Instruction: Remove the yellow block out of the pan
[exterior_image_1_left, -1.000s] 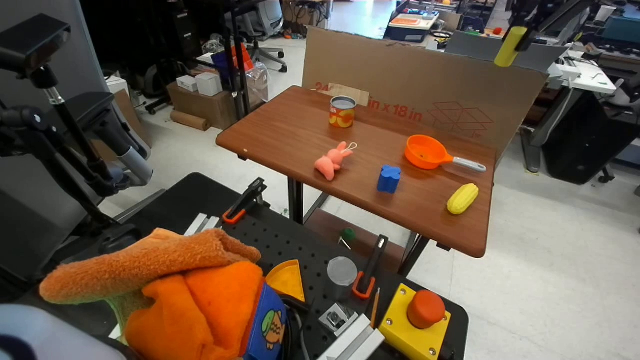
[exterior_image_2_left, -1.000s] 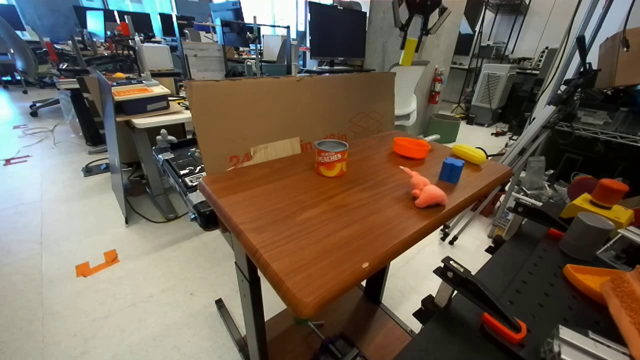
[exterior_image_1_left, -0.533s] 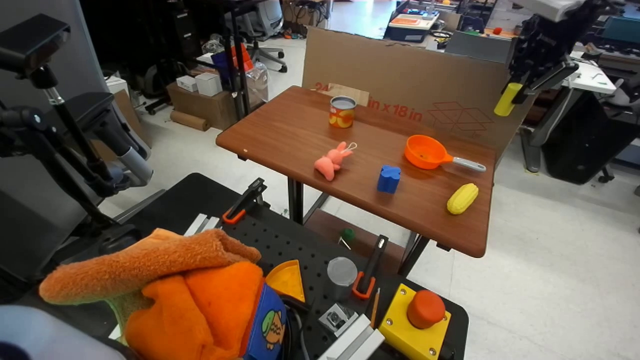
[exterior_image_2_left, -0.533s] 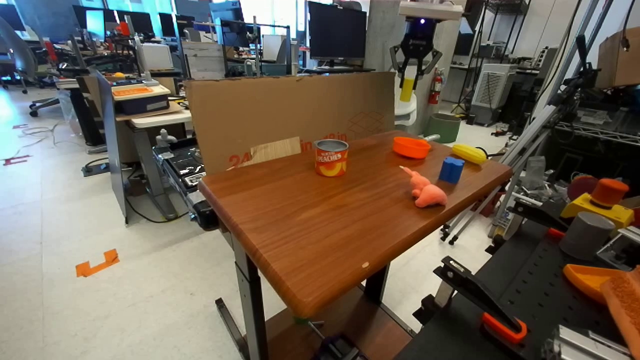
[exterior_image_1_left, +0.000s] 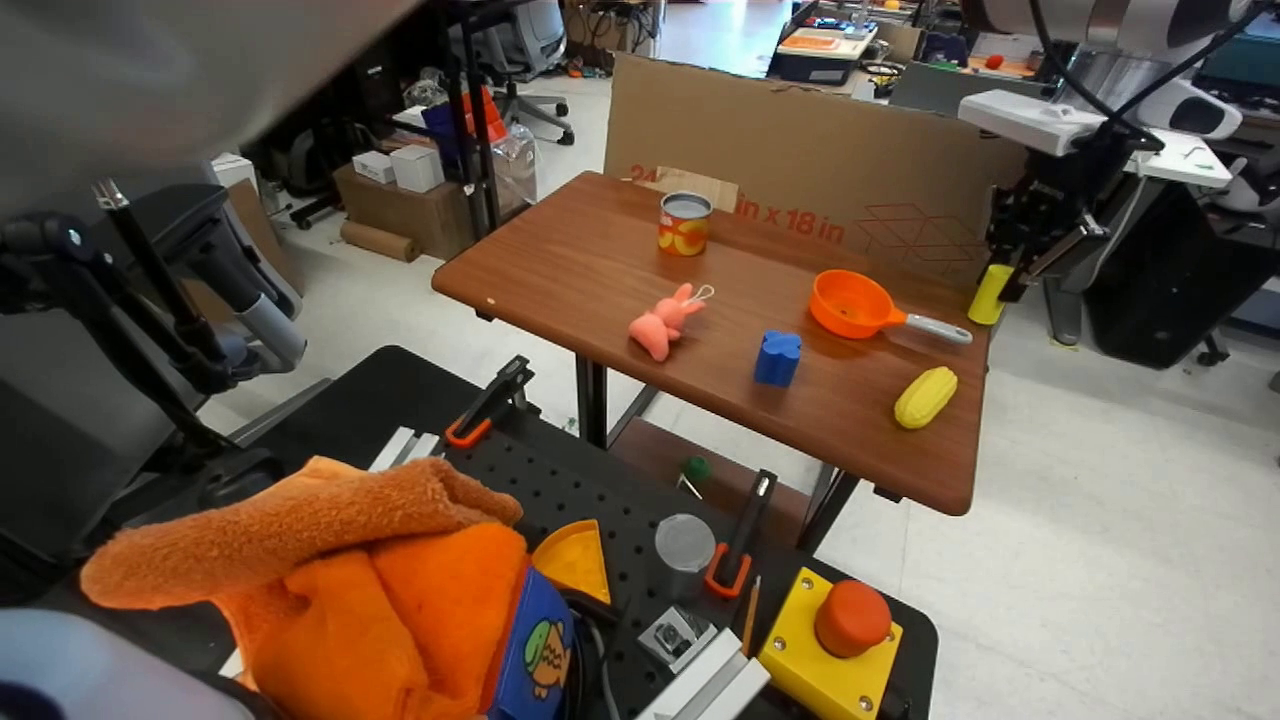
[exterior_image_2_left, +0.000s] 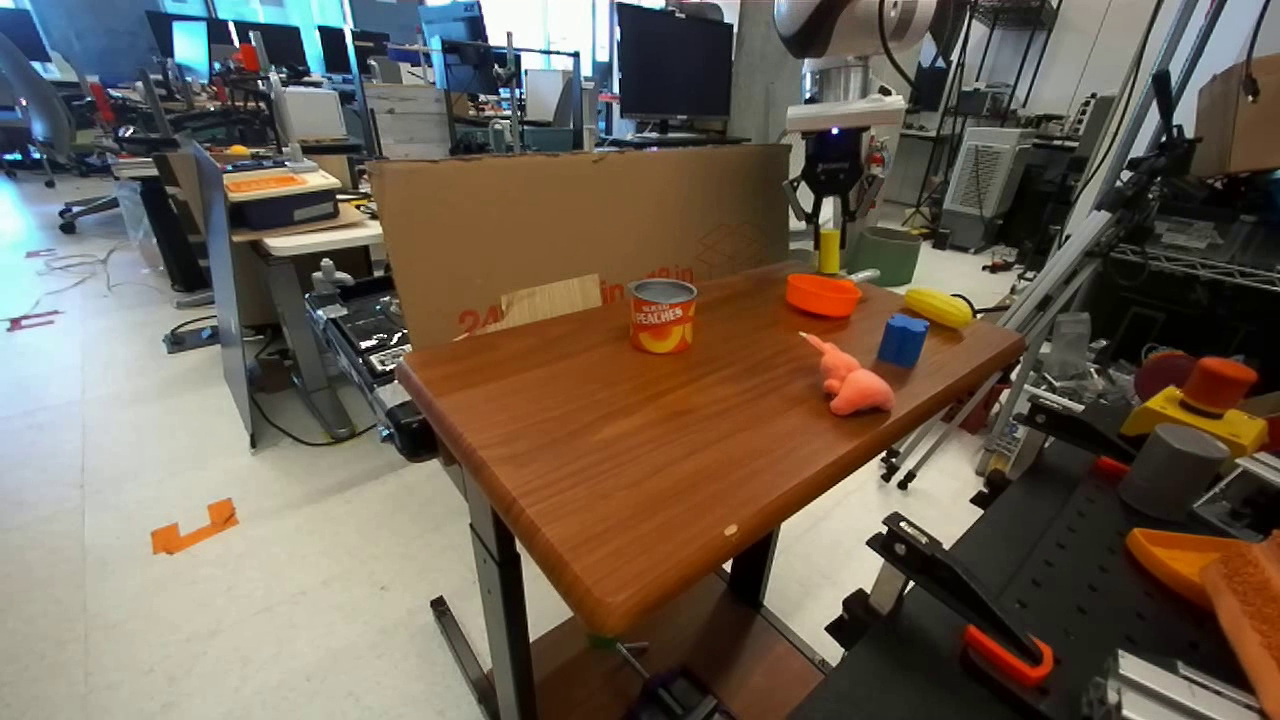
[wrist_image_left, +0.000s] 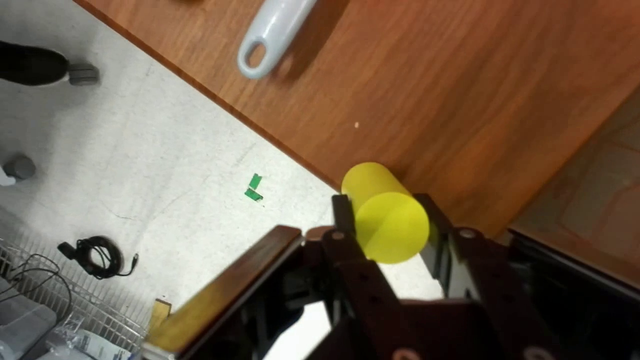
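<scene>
Yellow block points lengthwise down from the pincer clamped on it, near the edge of the desk, the orange pan apart to one side.

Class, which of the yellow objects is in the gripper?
The smooth cylindrical yellow block: it alone is held in the gripper. The ridged yellow oblong lies on the wooden table; the yellow box carries a red button.
</scene>
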